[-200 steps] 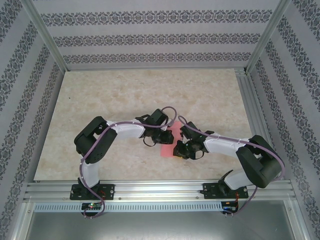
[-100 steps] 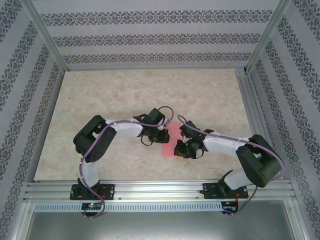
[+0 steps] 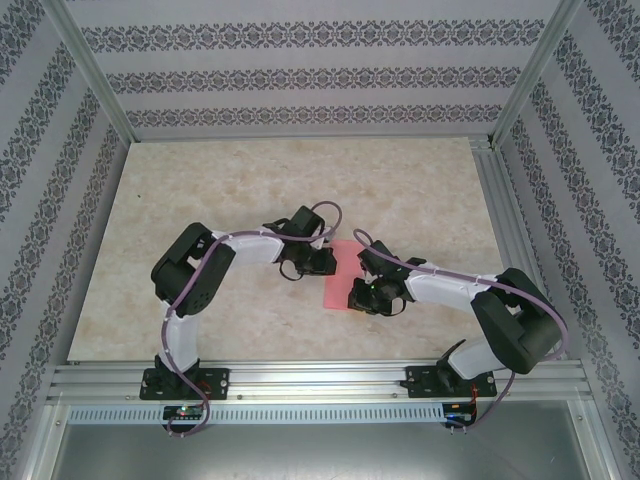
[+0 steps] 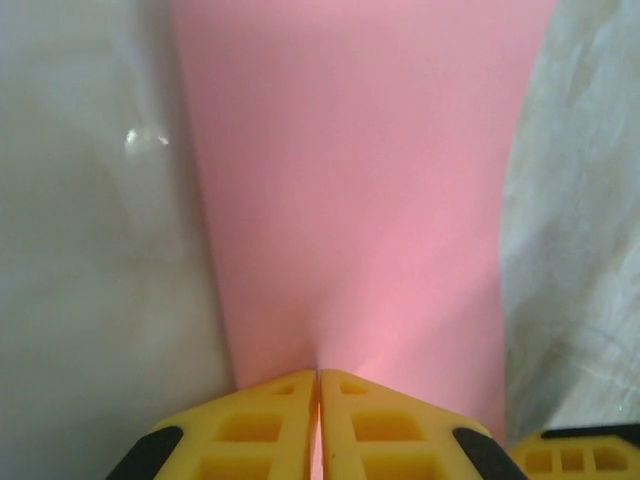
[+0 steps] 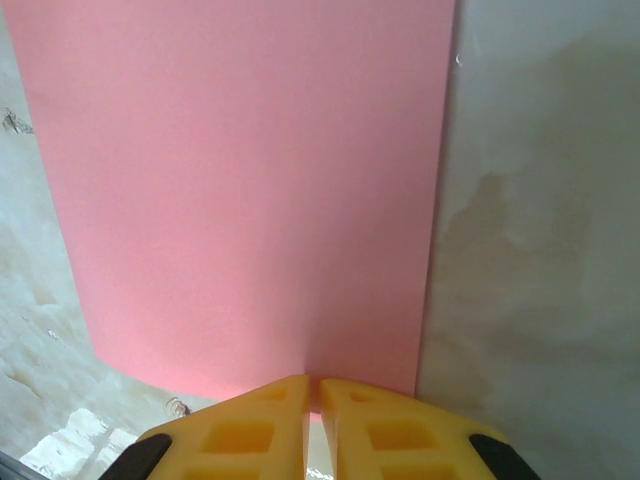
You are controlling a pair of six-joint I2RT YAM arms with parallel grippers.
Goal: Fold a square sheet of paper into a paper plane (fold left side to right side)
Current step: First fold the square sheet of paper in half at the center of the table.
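The square sheet of paper (image 3: pixel 341 289) is pinkish-red and lies flat on the table as a narrow rectangle between my two grippers. My left gripper (image 3: pixel 322 265) is shut, its yellow fingertips (image 4: pixel 290 392) pressed together on the sheet (image 4: pixel 350 180) near its left long edge. My right gripper (image 3: pixel 358 297) is shut too, tips down on the sheet's near right part. In the right wrist view its fingertips (image 5: pixel 345 395) sit on one short edge of the paper (image 5: pixel 250 180). No paper plane shape is visible.
The beige marbled table (image 3: pixel 250 190) stretches wide behind and to both sides of the paper. Patterned walls (image 3: pixel 300 75) and a metal frame (image 3: pixel 300 382) enclose it. Purple cables (image 3: pixel 330 225) loop over both wrists.
My left gripper has slid away from me along the paper's left edge, its arm folding in closer. The right gripper has stayed where it was on the sheet.
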